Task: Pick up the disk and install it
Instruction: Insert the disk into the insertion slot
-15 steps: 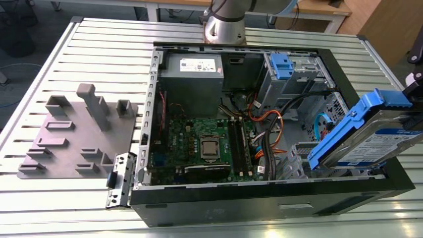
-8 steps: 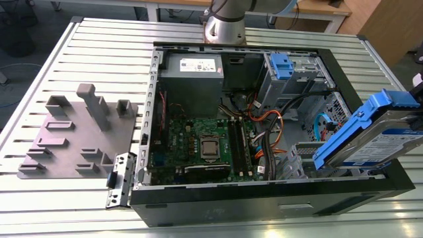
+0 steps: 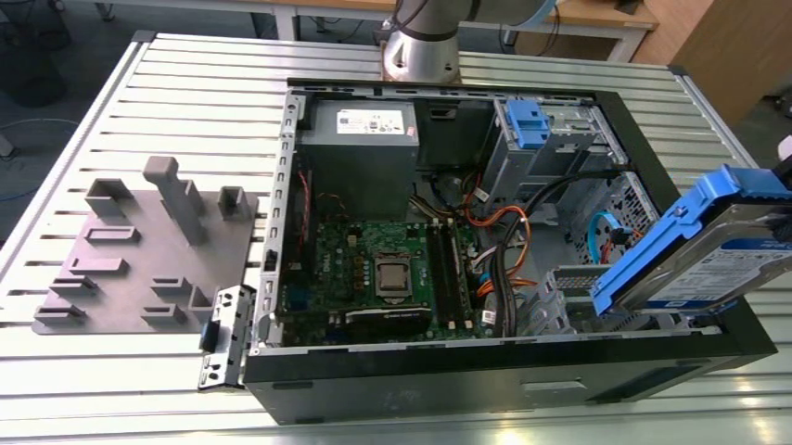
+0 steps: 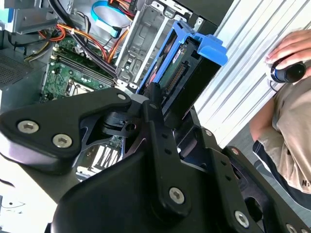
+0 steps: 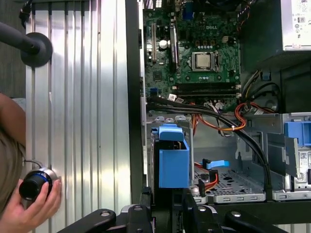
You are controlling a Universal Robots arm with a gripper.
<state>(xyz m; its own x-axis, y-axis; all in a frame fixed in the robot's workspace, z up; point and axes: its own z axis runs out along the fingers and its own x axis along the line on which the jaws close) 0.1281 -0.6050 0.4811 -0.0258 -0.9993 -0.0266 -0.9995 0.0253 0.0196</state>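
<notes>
Bench: ribbed metal slats, carrying everything listed below.
Computer case: black tower lying on its side with the side panel off. It fills the bench's middle and reaches toward the edge on the exterior view's right.
Fixture plate: flat grey, with raised blocks, lying near the bench edge on the exterior view's left, just beside the case.
Power-supply box: grey with a white sticker, in the case's far corner.
Motherboard: green, on the case floor, with orange and black cables beside it.
Disk: silver-grey with a white-and-blue label in a blue carrier frame. It is tilted steeply over the case's near corner on the exterior view's right, lower end at the grey drive cage; contact cannot be told.
Gripper: black linkage fingers pinch the disk by its sides.
A person's hand: over the bench, just inside its edge, around a round black knob.
</notes>
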